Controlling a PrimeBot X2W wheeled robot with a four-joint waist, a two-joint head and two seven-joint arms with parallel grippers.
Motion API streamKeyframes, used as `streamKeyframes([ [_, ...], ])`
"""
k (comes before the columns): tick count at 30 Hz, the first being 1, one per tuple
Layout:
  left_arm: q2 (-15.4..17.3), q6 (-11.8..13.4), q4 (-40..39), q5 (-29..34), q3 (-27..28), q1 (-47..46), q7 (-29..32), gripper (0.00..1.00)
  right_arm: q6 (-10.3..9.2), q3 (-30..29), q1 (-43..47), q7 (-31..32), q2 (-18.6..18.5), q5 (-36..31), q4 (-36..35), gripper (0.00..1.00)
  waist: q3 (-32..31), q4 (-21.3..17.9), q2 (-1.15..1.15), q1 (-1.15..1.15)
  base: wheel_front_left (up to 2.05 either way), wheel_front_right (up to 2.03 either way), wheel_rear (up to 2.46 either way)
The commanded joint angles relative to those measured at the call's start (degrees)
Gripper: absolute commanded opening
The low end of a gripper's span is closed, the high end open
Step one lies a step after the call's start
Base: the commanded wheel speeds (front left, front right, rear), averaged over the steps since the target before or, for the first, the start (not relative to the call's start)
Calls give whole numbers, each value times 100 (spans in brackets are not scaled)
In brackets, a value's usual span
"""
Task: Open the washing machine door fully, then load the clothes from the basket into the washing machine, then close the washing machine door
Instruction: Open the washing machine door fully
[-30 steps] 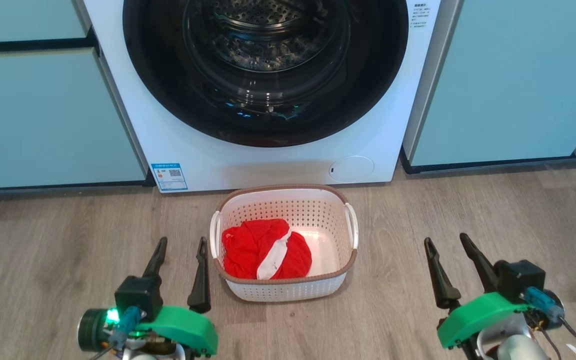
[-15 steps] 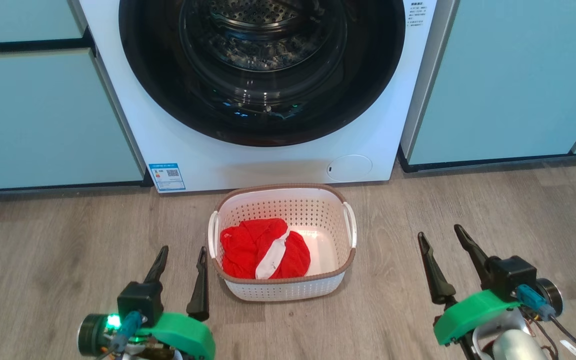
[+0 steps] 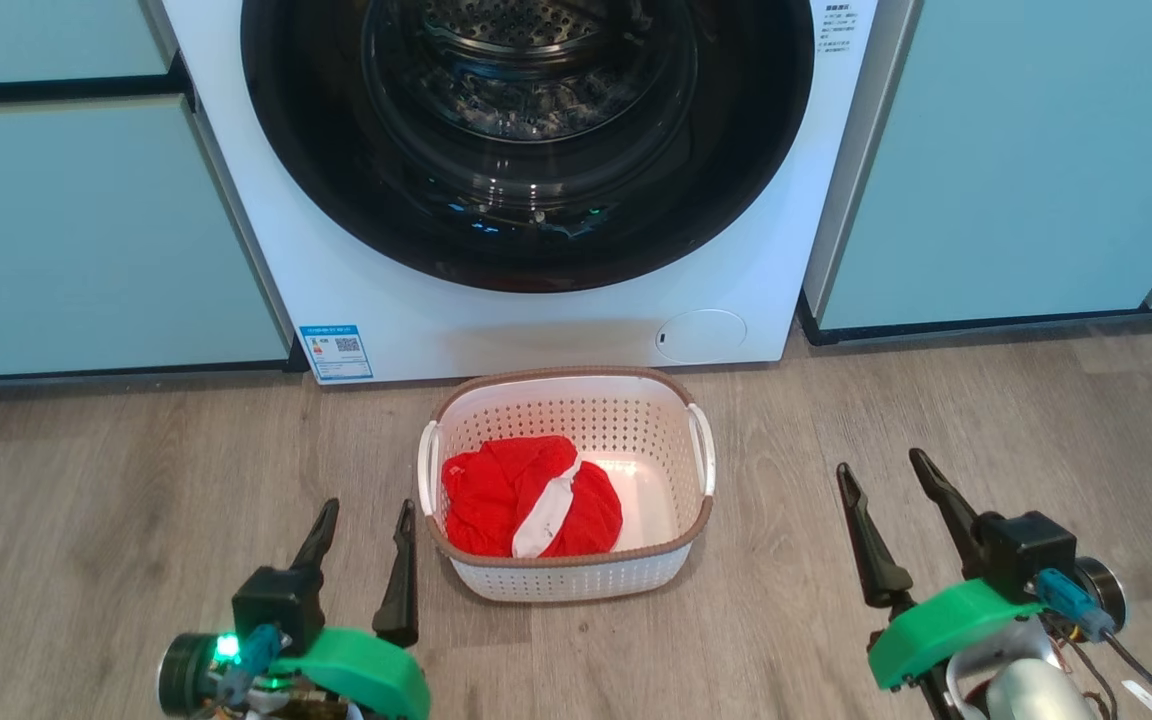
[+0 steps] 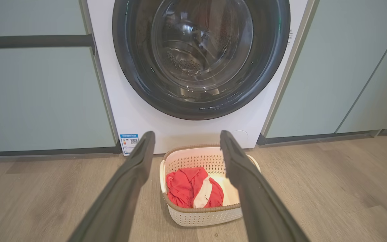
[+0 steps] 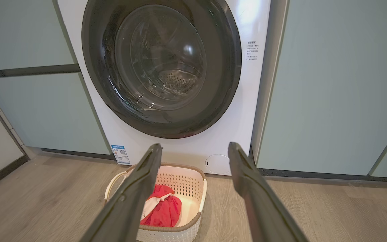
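Washing machine door (image 3: 526,140) at 12 o'clock stays shut behind the basket (image 3: 576,385) of clothes (image 3: 496,490), and the right gripper (image 3: 881,462) at 5 holds nearly still, wide and empty like the left gripper (image 3: 368,507) at 7.

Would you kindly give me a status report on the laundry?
Left hand and right hand open, empty. Washing machine door shut. Clothes in basket, basket on floor before door.
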Motion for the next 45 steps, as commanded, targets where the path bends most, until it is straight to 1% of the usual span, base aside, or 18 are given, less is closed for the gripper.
streamKeyframes([
  [1,-6,-22,-146,-49,213,-224,-73,100,-1,113,-277,-60,-70,49,-205,100,-3,0,0,0,0,0,0],
  [12,-6,-124,-143,-165,212,-210,-73,100,-1,106,-280,-60,-70,9,-197,100,-4,-12,0,0,0,0,0],
  [19,-6,-141,-136,-146,195,-219,-73,100,-1,81,-292,-60,-70,-13,-187,100,0,-17,0,0,53,53,-105],
  [45,-6,-193,-223,-153,212,-202,-73,100,-1,146,-287,-60,-70,-11,-113,100,-38,-81,0,0,118,118,-237],
])
